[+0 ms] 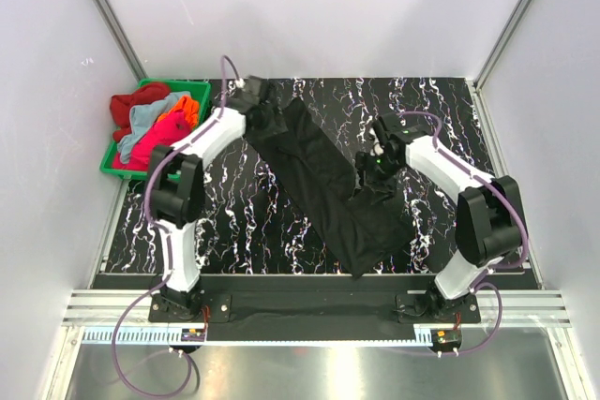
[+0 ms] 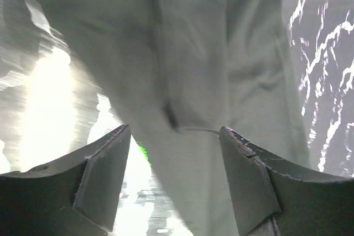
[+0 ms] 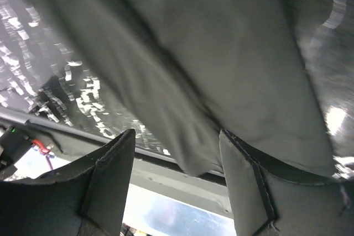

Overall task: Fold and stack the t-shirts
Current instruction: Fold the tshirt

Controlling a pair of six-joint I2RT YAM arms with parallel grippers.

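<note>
Black t-shirt (image 1: 323,180) lying as a long bunched strip on the marbled table (image 1: 234,217), its axis running diagonally from far left to near right. Left gripper (image 1: 262,108) is hovering at the far end, right gripper (image 1: 373,180) over the near half. Both arms are bending inward, fingers standing spread, pinching nothing.

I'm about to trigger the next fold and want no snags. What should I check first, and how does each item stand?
1. Left tool open: ok.
2. Right tool open: ok.
3. Black t-shirt resting on the table: ok, long diagonal strip.
4. Near corner inside table edge: cannot tell.
5. Folded compact enough to stack: not ok.
6. Other t-shirts aside in green bin: ok.
</note>
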